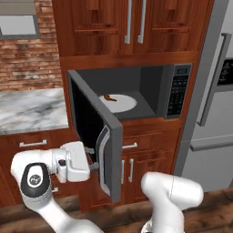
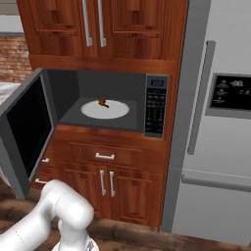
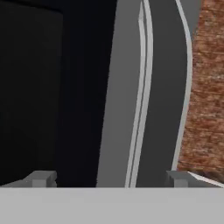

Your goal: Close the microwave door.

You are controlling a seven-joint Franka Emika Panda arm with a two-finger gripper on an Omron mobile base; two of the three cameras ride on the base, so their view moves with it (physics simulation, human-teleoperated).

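The microwave (image 1: 154, 86) (image 2: 112, 86) is a grey box built into the wooden cabinets, with a white plate (image 1: 117, 103) (image 2: 105, 109) inside and a black keypad (image 1: 177, 91) (image 2: 156, 105) on its right. The microwave door (image 1: 86, 120) (image 2: 27, 130) stands swung far out on its left hinge. My gripper (image 1: 93, 158) sits at the door's outer face, right by the curved silver handle (image 1: 103, 154). In the hand view the gripper (image 3: 109, 178) is open, its fingertips (image 3: 41, 178) wide apart. The handle (image 3: 144, 87) and grey door frame lie between them, close ahead, with black glass (image 3: 43, 87) at left.
A tall grey fridge (image 1: 214, 91) (image 2: 220, 122) stands right of the microwave. Brown cabinet doors and drawers (image 1: 136, 164) (image 2: 105, 181) sit below, more cabinets (image 1: 132, 22) above. A marble counter (image 1: 29, 111) and brick wall (image 1: 27, 63) are at left. A small brown bit (image 2: 103, 102) lies on the plate.
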